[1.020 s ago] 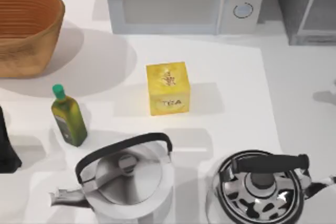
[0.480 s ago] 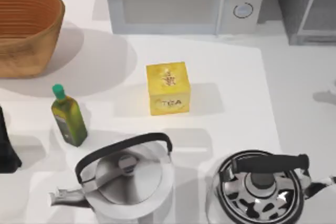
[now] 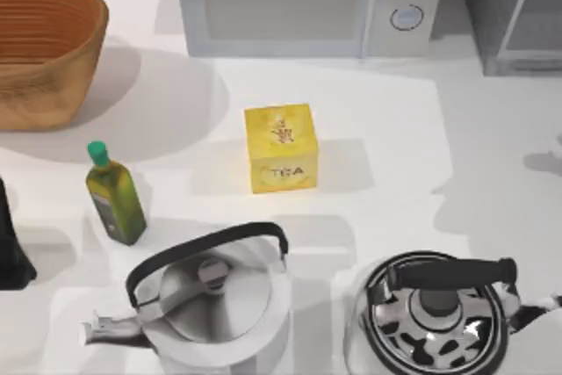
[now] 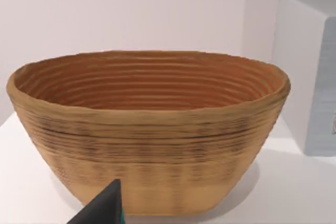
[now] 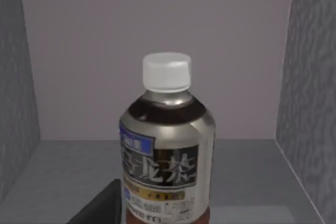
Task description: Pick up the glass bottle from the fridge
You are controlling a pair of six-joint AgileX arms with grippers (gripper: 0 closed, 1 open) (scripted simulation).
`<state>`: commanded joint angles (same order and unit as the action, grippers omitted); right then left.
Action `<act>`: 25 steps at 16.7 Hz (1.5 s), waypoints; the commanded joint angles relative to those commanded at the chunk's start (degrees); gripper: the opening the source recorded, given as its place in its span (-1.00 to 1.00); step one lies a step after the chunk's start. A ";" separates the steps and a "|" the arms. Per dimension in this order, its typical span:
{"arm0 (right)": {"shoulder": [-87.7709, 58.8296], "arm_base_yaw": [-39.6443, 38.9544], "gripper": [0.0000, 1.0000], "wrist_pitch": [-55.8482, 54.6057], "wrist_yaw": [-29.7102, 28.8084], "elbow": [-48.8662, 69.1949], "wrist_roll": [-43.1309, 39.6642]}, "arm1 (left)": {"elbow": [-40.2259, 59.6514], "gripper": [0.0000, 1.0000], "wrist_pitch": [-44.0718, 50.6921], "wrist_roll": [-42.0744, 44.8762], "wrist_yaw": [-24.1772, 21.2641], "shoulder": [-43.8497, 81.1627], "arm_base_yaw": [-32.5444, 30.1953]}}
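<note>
The glass bottle (image 5: 167, 145) stands upright on the grey floor of the fridge (image 5: 310, 77), between its two mottled grey side walls and in front of a plain pale back wall, as the right wrist view shows it. It has a white screw cap, a dark brown neck and shoulder, and a silvery label with dark characters and a small blue patch; low down, a reddish-brown band shows under the label. It looks smooth and round, so a grasp across the label would probably hold best.

A dark claw part (image 5: 100, 208) of the right arm juts up just beside the foot of the bottle, so the right claw seems to be close in front of it. Whether that claw is spread or closed, I cannot tell. I judge the bottle not yet lifted: it rests on the fridge floor, and the grasp and the pull out of the fridge are left to do.

From above, the fridge (image 3: 514, 15) sits at the table's far right corner, beside the white microwave (image 3: 307, 2).

The left arm (image 3: 10, 252) is parked at the table's left edge; I cannot tell the state of its claw, which looks at the woven basket (image 4: 149, 129).
</note>
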<state>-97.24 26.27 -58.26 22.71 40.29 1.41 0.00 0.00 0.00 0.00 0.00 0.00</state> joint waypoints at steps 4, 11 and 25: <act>-3.81 -4.07 1.00 16.61 -3.84 10.57 -1.59 | 0.00 1.00 0.00 0.00 0.00 0.00 0.00; -8.89 -9.76 1.00 30.69 -8.50 20.67 -5.52 | 0.00 1.00 0.00 0.00 0.00 0.00 0.00; -20.13 -11.13 1.00 31.92 -9.99 33.03 -5.17 | 0.00 1.00 0.00 0.00 0.00 0.00 0.00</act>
<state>-117.37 15.13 -26.33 12.72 73.33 -3.77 0.00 0.00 0.00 0.00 0.00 0.00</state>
